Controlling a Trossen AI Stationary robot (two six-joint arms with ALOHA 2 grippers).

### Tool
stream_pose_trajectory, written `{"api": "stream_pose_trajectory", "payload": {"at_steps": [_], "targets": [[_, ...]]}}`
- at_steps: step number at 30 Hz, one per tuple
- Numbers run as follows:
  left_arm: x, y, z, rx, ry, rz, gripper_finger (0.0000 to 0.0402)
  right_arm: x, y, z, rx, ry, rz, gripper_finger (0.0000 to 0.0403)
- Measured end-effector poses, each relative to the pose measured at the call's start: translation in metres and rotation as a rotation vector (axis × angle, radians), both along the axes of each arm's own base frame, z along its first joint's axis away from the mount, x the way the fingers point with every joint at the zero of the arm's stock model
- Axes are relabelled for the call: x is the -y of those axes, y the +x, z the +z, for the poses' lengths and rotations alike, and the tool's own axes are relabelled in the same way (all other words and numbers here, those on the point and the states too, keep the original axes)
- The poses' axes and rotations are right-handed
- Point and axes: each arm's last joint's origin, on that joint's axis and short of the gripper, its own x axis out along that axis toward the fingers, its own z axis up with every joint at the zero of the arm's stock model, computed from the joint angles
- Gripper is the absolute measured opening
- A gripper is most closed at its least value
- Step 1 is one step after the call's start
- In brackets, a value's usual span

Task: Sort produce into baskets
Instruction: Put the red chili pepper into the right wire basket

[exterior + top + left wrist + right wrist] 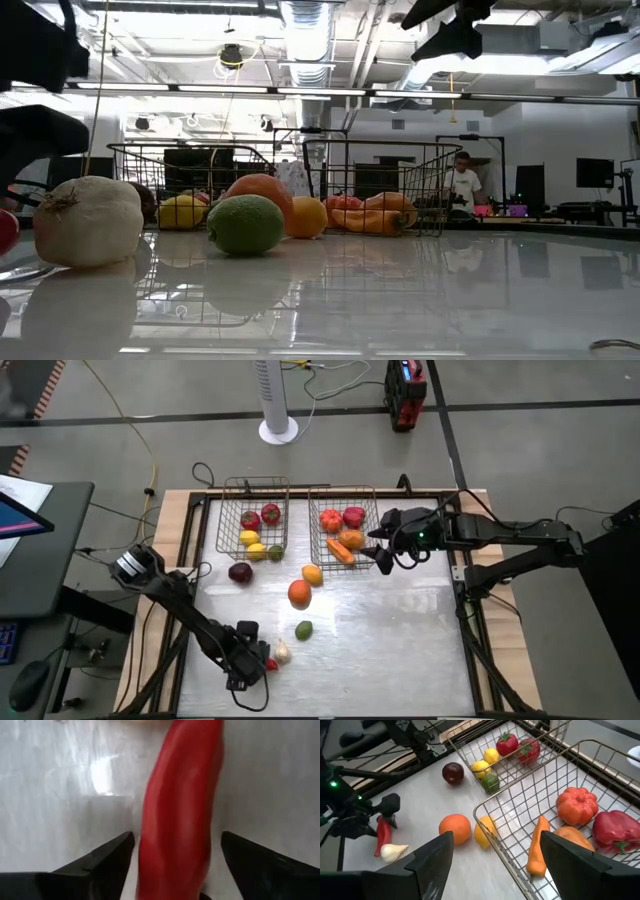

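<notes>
Left arm stretched low from the counter's 9 o'clock edge toward 6 o'clock, left hand (252, 660) down at the surface of the pale glossy counter (400, 640), fingers spread wide either side of a long red toy chili (180, 810), with a gap showing on both sides; not gripping it. White toy garlic bulb (282, 652) just beside the chili, at about 2 o'clock from that hand.

Right arm reaching in from the 3 o'clock edge, elbow bent, right hand (385, 550) raised over the counter at the right-hand wire mesh basket's (372, 500) 3 o'clock rim, fingers well apart and holding nothing.

Inside that basket: ribbed red-orange tomato (576, 805), red bell pepper (615, 830), orange carrot (537, 847) and another orange piece.

Left-hand silver wire basket (232, 500) beside it, at 9 o'clock of it, holding two red pieces, two yellow rounds and a green one.

Loose on the counter between baskets and left hand: dark purple round (240, 572), yellow lemon (312, 574) touching the right basket's near wall, orange round (299, 594), green lime (303, 629).
</notes>
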Motion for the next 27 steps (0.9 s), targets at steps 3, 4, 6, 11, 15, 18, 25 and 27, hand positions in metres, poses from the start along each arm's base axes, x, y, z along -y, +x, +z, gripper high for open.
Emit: {"api": "stream_pose_trajectory", "payload": {"at_steps": [3,4,6,11,15,18,25,27], "targets": [[0.001,0.004,-0.001,-0.033,0.043,0.015,0.0252,-0.001,0.0,0.0,-0.003,-0.009,0.02,0.0322],[0.0,0.006,0.0,-0.041,0.049,0.029,0.0236,-0.001,0.0,0.0,-0.004,-0.013,0.023,0.0322],[-0.003,0.006,0.001,-0.063,0.065,0.076,0.0202,-0.001,0.0,0.0,-0.004,-0.014,0.025,0.0322],[-0.014,0.012,0.017,-0.06,0.057,0.145,0.0148,-0.001,0.0,0.0,-0.004,-0.016,0.027,0.0322],[-0.032,0.018,0.031,-0.004,0.074,0.177,0.0148,-0.001,0.0,0.0,0.0,-0.013,0.032,0.0322],[-0.053,0.021,0.044,0.032,0.123,0.216,0.0155,-0.001,0.0,0.001,0.002,-0.003,0.043,0.0322],[-0.125,0.04,0.085,0.197,0.188,0.332,0.017,-0.002,0.0,0.0,0.006,0.026,0.027,0.0322],[-0.15,0.049,0.096,0.243,0.22,0.361,0.0172,-0.002,0.0,0.0,0.01,0.043,0.016,0.0322]]}}
